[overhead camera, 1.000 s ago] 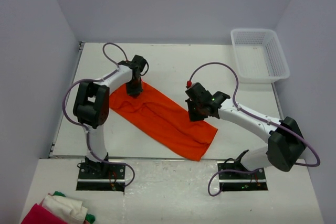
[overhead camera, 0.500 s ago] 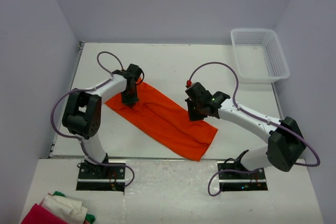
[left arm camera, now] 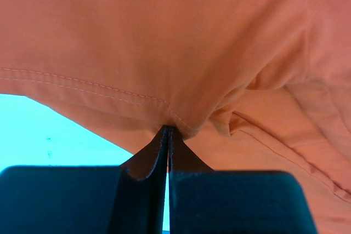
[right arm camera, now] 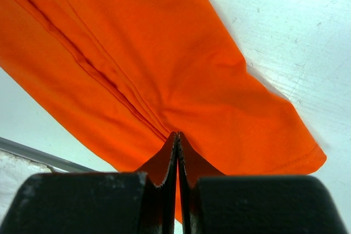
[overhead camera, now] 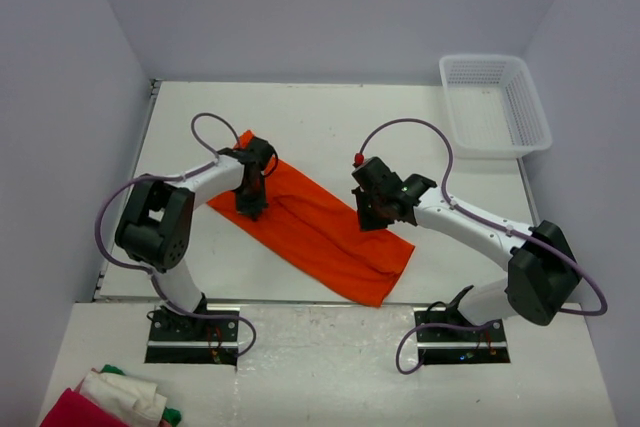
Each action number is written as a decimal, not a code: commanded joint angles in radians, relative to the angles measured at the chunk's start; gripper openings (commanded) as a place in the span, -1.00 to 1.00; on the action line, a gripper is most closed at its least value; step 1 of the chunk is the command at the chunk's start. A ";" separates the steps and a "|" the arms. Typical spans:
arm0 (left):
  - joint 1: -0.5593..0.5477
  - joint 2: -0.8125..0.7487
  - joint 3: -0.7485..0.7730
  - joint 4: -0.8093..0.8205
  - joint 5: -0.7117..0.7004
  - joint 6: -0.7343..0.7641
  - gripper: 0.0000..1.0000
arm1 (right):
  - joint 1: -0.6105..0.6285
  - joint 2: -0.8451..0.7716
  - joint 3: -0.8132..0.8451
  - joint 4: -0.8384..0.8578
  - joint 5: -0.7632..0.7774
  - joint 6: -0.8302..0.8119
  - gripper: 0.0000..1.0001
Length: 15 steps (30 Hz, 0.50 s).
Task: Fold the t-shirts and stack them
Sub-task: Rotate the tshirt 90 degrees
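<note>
One bright orange t-shirt (overhead camera: 320, 232) lies as a long diagonal band across the middle of the table. My left gripper (overhead camera: 251, 207) is shut on the shirt's left end, and the left wrist view shows a stitched hem (left arm camera: 82, 83) bunched up at the closed tips (left arm camera: 168, 130) above the table. My right gripper (overhead camera: 372, 215) is shut too. Its tips (right arm camera: 177, 135) are at a lengthwise crease of the shirt (right arm camera: 137, 53) near the right end. I cannot tell whether they pinch cloth there.
A white mesh basket (overhead camera: 494, 104) stands at the back right corner of the table (overhead camera: 330, 117). A red, white and green cloth pile (overhead camera: 110, 402) lies on the near shelf at the bottom left. Both arm bases are bolted along the near edge.
My left gripper has come nearer along the shirt's left end with the cloth in it, so that end now folds back and its far corner sticks up. The right arm has stayed still.
</note>
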 commanded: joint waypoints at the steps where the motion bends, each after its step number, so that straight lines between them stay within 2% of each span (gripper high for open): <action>1: -0.005 0.011 -0.020 0.051 0.034 -0.019 -1.00 | -0.003 -0.012 -0.008 0.014 0.002 -0.001 -1.00; 6: -0.011 -0.054 -0.019 0.022 -0.005 -0.049 -1.00 | -0.003 -0.012 0.001 -0.001 0.019 -0.004 -1.00; 9: -0.018 -0.168 0.023 -0.035 -0.060 -0.077 -1.00 | -0.003 -0.014 0.015 -0.019 0.037 -0.010 -1.00; 15: -0.041 -0.289 0.106 -0.109 -0.124 -0.096 -1.00 | -0.022 0.020 0.015 -0.036 0.066 -0.005 -1.00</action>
